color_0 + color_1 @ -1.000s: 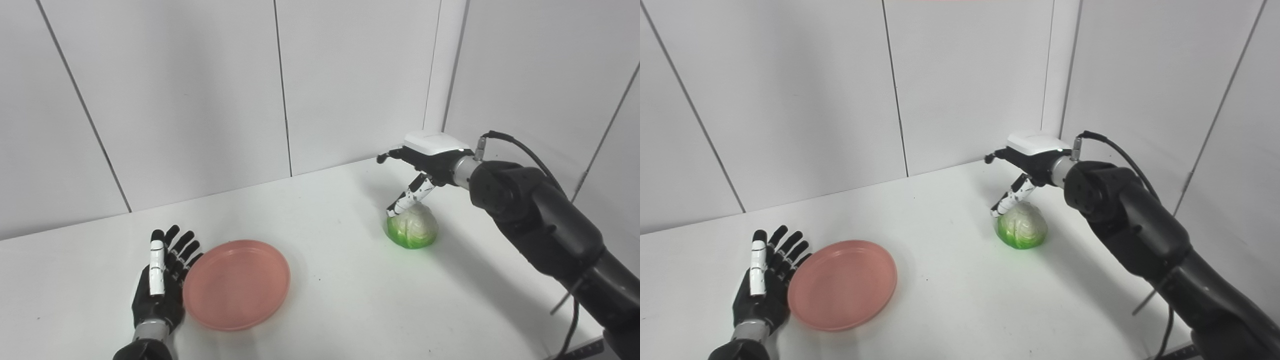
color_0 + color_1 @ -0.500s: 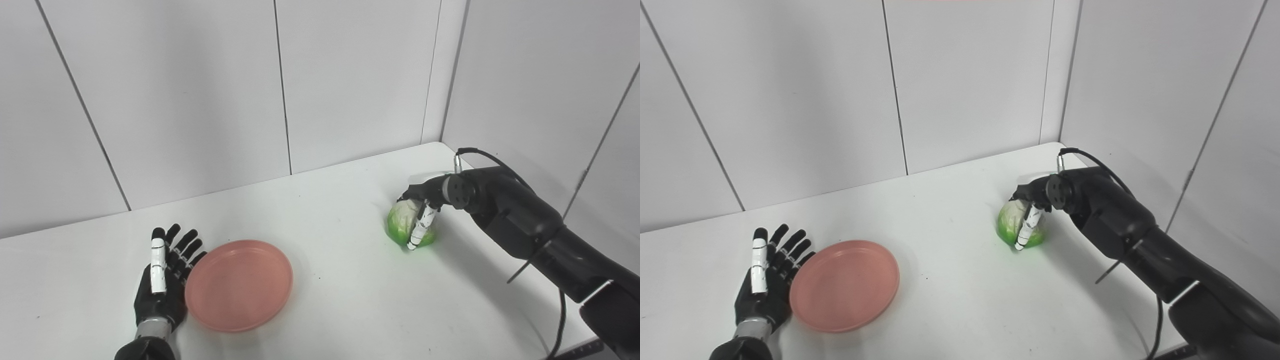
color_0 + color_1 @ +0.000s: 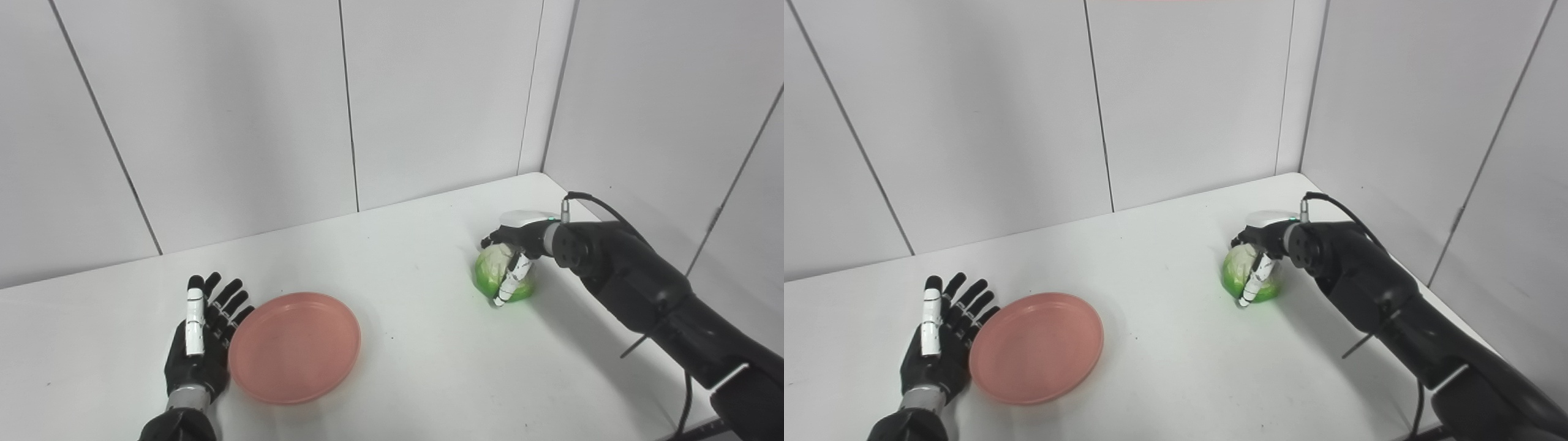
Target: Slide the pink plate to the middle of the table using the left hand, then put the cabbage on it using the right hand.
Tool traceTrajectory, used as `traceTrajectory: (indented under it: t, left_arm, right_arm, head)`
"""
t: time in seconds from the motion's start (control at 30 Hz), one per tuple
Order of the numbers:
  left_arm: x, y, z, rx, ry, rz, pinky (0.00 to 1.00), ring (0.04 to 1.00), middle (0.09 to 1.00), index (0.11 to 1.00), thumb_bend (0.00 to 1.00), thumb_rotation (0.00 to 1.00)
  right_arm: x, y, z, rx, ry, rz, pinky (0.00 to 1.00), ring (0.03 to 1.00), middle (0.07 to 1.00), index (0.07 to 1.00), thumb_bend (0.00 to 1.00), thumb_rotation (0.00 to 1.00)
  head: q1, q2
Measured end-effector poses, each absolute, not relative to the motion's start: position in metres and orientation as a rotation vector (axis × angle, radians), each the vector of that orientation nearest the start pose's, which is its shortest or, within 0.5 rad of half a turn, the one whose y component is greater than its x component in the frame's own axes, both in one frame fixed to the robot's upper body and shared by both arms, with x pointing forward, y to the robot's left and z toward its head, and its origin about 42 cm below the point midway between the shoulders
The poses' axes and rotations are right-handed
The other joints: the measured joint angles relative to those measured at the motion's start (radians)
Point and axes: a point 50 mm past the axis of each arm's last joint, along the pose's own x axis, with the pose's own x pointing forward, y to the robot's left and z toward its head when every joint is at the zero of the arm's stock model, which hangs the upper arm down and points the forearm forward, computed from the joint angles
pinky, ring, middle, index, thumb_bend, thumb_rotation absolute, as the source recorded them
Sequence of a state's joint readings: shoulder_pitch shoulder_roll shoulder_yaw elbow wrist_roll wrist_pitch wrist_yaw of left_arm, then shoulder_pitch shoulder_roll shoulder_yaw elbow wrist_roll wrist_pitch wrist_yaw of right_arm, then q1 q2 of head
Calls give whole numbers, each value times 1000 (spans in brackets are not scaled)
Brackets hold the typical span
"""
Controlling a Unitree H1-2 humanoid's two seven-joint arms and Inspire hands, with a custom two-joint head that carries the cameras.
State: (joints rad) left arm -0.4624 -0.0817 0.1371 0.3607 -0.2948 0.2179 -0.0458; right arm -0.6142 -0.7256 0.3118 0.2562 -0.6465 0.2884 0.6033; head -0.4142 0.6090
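The pink plate (image 3: 295,346) lies flat on the white table, left of the middle. My left hand (image 3: 199,340) rests open on the table against the plate's left rim, fingers spread and pointing away from me. The cabbage (image 3: 497,278), green with a pale top, sits at the right side of the table. My right hand (image 3: 513,251) is wrapped over it from above and behind, thumb down its front and fingers over its far side, and the cabbage still touches the table.
The white table (image 3: 416,367) is boxed in by grey wall panels at the back and on the right, with a corner behind the cabbage. A black cable (image 3: 597,199) loops off my right wrist.
My right hand came down from above the cabbage and closed its fingers around it. The left hand and plate have barely shifted to the right.
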Motion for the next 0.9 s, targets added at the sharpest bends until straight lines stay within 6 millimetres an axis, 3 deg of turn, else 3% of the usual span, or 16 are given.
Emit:
traceTrajectory:
  t: [0.23,0.3,0.37,0.4,0.5,0.57,0.63,0.9]
  left_arm:
    - [423,161,138,-405,135,-118,769,831,798,874,662,837]
    - [423,160,138,-405,135,-119,760,823,799,876,662,839]
    - [423,160,138,-405,135,-119,757,819,799,878,661,841]
    - [423,160,138,-405,135,-120,757,821,800,884,663,845]
    - [423,160,139,-405,136,-121,758,824,805,889,663,843]
    - [423,160,139,-405,136,-121,750,820,803,882,655,841]
    - [423,160,139,-406,136,-120,747,821,804,872,648,840]
    - [423,159,139,-422,139,-121,764,826,817,863,638,837]
  right_arm:
    - [444,-368,248,-1360,236,381,477,568,688,763,976,241]
    - [445,-367,247,-1359,212,385,417,491,583,683,906,204]
    - [445,-365,244,-1348,176,394,397,468,550,657,885,186]
    - [443,-364,243,-1328,148,394,341,410,498,628,654,48]
    - [438,-362,234,-1224,83,370,263,337,480,609,589,10]
    - [434,-362,228,-1146,66,354,233,309,478,516,544,3]
    - [431,-361,228,-1102,52,349,223,299,478,496,533,2]
    - [426,-346,254,-1073,-18,373,244,319,480,492,531,3]
  head:
    - [-2,0]
    - [-2,0]
    - [6,5]
    - [8,5]
    - [8,5]
    - [8,5]
    - [14,6]
    - [18,5]
